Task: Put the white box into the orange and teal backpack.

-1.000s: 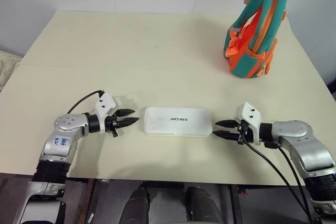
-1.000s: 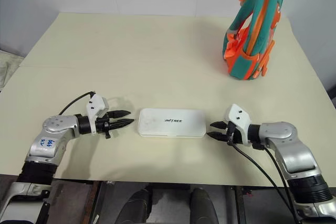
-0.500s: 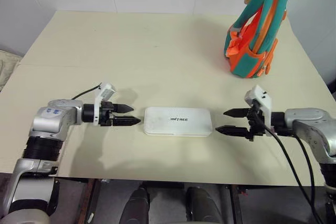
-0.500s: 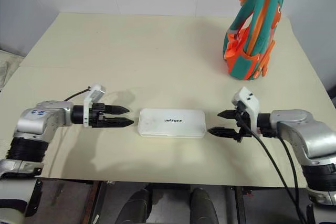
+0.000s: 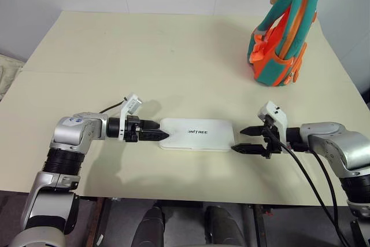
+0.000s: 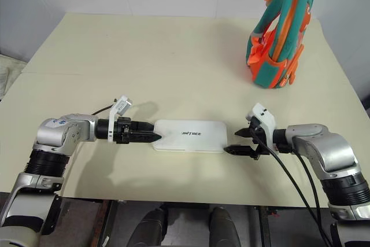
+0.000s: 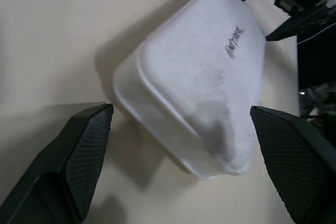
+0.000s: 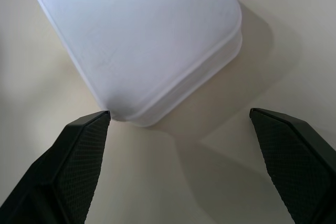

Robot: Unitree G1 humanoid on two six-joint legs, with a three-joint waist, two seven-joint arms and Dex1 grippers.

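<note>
Step in hand: two-handed approach to white box (image 5: 197, 134) — lying flat near front edge of surface (image 5: 144, 56), midway along it. Left hand (image 5: 156, 135) spread, tips at box's left end; right hand (image 5: 244, 140) spread, tips just beside right end. Nothing gripped yet. Next, by judgement: close in on both short ends, squeeze evenly, lift level, carry to backpack (image 5: 282, 33) standing upright at far right corner. Count — one box, one backpack, two hands.
</note>
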